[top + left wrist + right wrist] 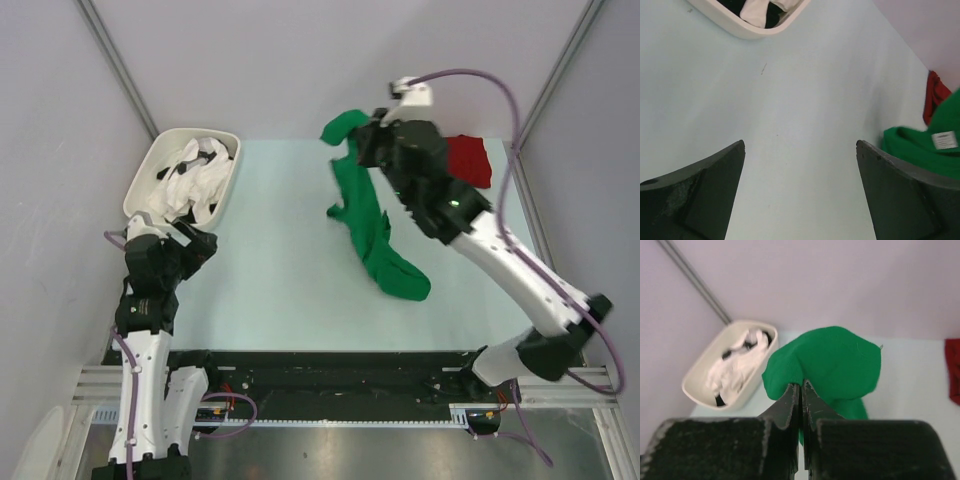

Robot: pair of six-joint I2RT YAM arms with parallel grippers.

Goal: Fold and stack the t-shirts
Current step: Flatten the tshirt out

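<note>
My right gripper (368,135) is shut on the bright green t-shirt (372,215) and holds it up; the cloth hangs in a long strip, its lower end bunched on the table. In the right wrist view the green t-shirt (827,365) bulges over my closed gripper (801,386). The left wrist view shows the green t-shirt (920,150) with its white neck label (945,140). The dark red t-shirt (470,160) lies folded at the far right, behind the right arm. My left gripper (195,245) is open and empty near the left edge, over bare table (800,145).
A white tub (150,190) of white and black cloths stands at the far left; it also shows in the right wrist view (695,390) and the left wrist view (747,32). Grey walls close in the table on three sides.
</note>
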